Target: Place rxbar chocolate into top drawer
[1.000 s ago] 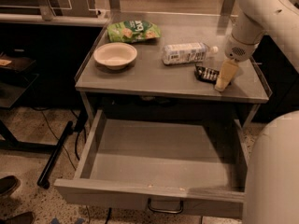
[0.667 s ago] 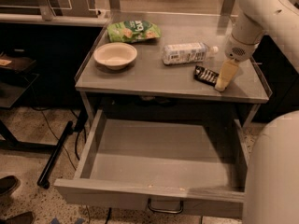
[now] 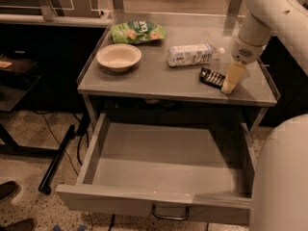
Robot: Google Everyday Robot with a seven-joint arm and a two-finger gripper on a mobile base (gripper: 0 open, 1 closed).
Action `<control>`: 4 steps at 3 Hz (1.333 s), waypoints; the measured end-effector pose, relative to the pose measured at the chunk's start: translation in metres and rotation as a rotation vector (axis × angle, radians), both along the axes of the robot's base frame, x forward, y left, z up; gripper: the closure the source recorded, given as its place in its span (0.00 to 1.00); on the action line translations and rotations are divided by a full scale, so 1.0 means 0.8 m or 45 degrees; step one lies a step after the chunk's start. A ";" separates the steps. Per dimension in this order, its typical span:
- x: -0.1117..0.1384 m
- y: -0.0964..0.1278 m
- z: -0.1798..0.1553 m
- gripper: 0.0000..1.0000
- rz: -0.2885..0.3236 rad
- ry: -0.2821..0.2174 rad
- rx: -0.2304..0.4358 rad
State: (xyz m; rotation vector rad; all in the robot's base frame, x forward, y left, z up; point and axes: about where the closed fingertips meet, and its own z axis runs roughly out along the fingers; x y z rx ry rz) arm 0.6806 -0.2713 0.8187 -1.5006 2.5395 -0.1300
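Observation:
The rxbar chocolate, a small black bar with white lettering, lies flat on the right part of the grey table top. My gripper hangs from the white arm and points down at the table, its fingers closed on the bar's right end. The top drawer is pulled wide open below the table, with nothing showing on its grey floor. Its dark loop handle shows at the front.
A white-labelled plastic bottle lies on its side just behind the bar. A cream bowl and a green chip bag sit at the left back. The table has raised side rims. A white robot body part stands at the lower right.

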 end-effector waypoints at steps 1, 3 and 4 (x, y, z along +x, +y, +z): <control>0.000 0.000 0.012 1.00 0.000 0.000 0.000; -0.015 -0.008 0.025 1.00 -0.003 -0.008 0.047; -0.058 -0.030 0.062 1.00 0.032 -0.045 0.105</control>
